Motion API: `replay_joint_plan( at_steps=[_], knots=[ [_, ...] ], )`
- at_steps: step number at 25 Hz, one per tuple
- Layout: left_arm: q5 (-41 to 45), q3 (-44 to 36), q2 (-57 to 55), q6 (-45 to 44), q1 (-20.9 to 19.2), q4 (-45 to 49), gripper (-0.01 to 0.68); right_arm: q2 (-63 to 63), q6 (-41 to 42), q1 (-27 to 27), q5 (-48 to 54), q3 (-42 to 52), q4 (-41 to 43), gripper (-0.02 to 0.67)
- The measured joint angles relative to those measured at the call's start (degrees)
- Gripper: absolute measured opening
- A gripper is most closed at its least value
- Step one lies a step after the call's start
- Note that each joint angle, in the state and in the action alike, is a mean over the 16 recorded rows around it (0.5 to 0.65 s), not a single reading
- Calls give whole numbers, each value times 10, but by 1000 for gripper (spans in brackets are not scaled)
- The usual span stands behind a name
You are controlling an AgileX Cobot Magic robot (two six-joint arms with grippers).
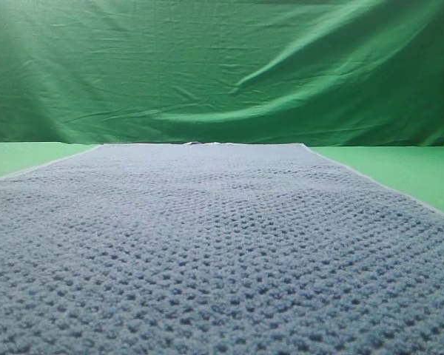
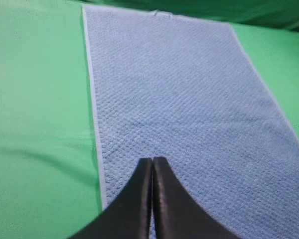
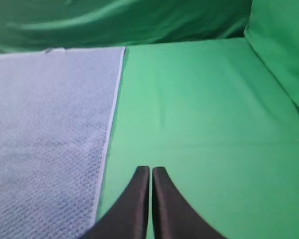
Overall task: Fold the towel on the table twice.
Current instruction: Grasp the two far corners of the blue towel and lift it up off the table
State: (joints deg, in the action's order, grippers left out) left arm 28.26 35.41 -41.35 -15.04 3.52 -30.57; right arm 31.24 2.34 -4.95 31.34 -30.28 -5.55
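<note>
The blue-grey waffle-weave towel (image 1: 222,251) lies flat and unfolded on the green table (image 1: 399,166), its far hem near the backdrop. In the left wrist view the towel (image 2: 189,104) runs lengthwise; my left gripper (image 2: 152,162) is shut, black fingers pressed together, hovering above the towel's near part close to its left hem. In the right wrist view my right gripper (image 3: 150,170) is shut with nothing in it, over bare table (image 3: 204,114) just right of the towel's (image 3: 45,119) right hem. Neither gripper shows in the exterior high view.
A wrinkled green backdrop cloth (image 1: 222,66) hangs behind the table and wraps round on the right (image 3: 284,55). Bare green table (image 2: 40,99) lies to the towel's left and right.
</note>
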Motion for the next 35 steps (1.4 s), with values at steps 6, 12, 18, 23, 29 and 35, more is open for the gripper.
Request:
replay_joint_plan(
  at_steps=[6,12,18,23,29,35],
  knots=[
    [48,64,-126,23,0,53,0,133,27,-29,69,-78,7,0],
    [76,126,-251,28,0,83,0,291,30,-64,118,-166,13,0],
    [97,196,-371,33,5,114,0,454,19,-95,139,-262,15,0],
    [117,260,-465,59,24,164,0,584,2,-115,144,-346,15,0],
    [133,330,-559,103,48,224,0,709,-13,-133,147,-437,15,0],
    [133,379,-623,138,65,263,10,785,-19,-137,150,-501,17,20]
  ],
)
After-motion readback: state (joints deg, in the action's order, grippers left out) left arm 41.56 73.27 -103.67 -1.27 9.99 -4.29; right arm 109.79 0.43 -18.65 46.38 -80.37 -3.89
